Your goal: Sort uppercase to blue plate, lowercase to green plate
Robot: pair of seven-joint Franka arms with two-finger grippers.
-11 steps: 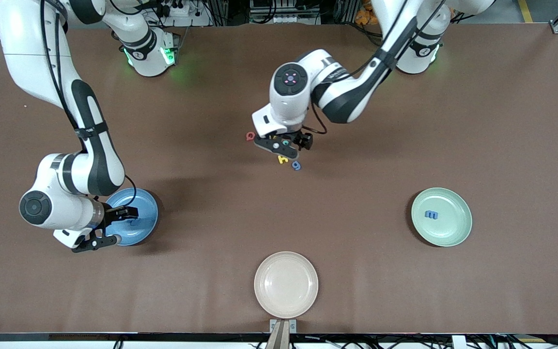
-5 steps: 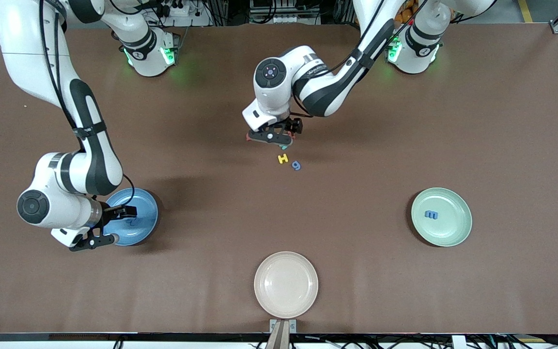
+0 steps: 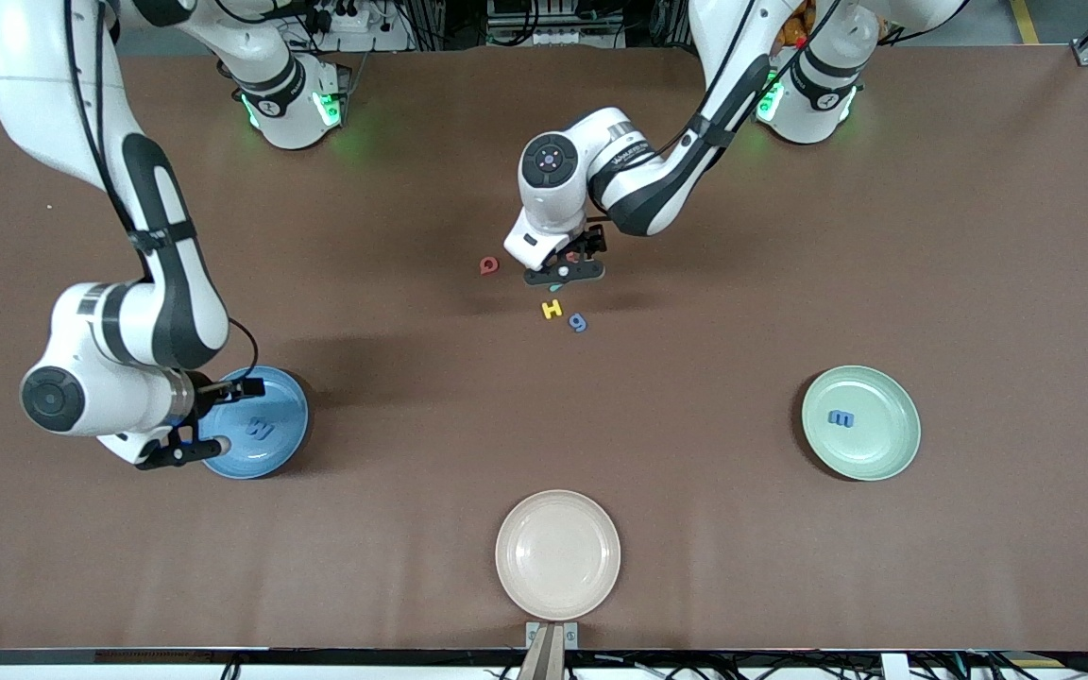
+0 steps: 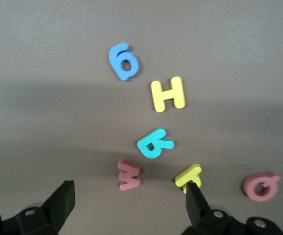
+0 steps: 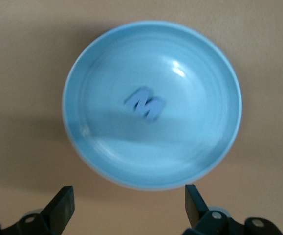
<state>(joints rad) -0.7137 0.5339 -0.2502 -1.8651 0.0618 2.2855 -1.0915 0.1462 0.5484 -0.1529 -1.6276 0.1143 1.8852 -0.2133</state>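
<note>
Hovering with fingers spread wide, the left tool (image 4: 129,196) hangs over letters w (image 4: 129,176), R (image 4: 153,144), H (image 4: 167,94); the right tool (image 5: 126,203), equally wide, is over the blue plate (image 5: 107,161) holding M (image 5: 145,104).

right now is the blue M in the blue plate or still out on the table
In. The blue M lies flat near the middle of the blue plate; the open right gripper hangs over the plate's edge, holding nothing.
</note>
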